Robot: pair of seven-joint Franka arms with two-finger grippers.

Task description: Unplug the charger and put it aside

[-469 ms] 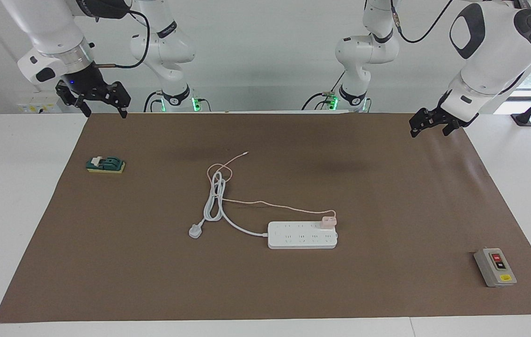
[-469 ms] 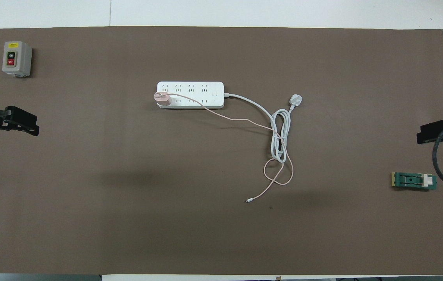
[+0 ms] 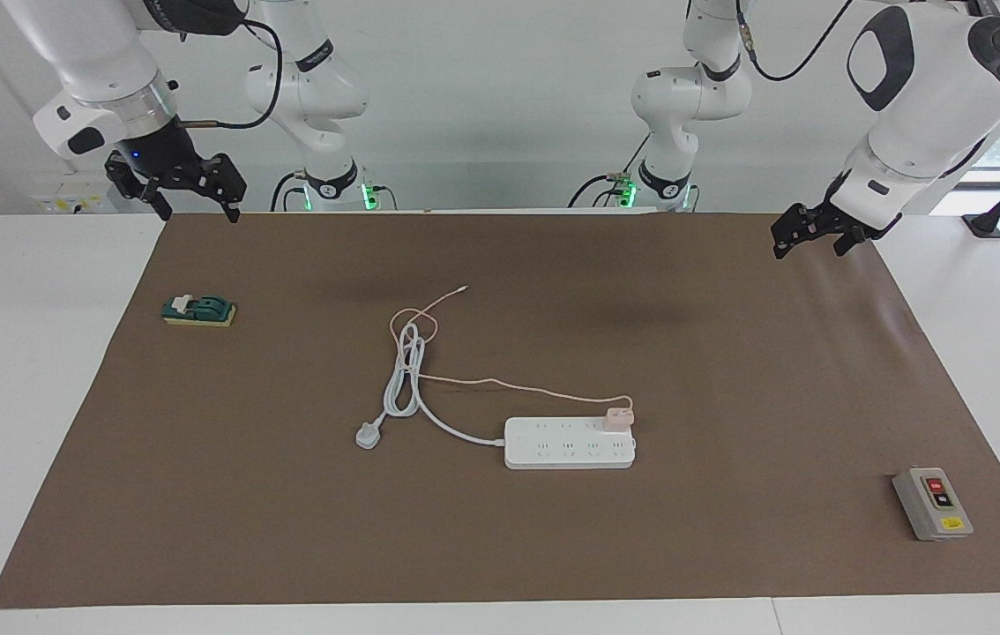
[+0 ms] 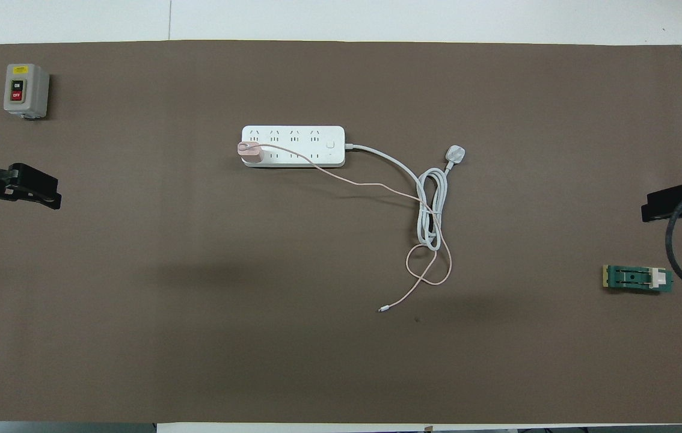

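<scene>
Almost nothing has changed in the last half second: the left gripper [image 3: 807, 235] is still over the mat's edge at the left arm's end, and the right gripper [image 3: 193, 187] hangs as before over the mat's corner nearest the robots at the right arm's end. The task looks unstarted. The charger [image 3: 619, 417] sits plugged into the power strip [image 3: 569, 443] mid-mat, at the strip's end toward the left arm, its pink cable [image 4: 377, 185] trailing toward the coiled white cord [image 4: 431, 210]. The facing view shows both claws high above the mat with fingers spread wide, holding nothing. The overhead view shows only their tips at the side edges, but traces the cable's full loop and free end clearly
</scene>
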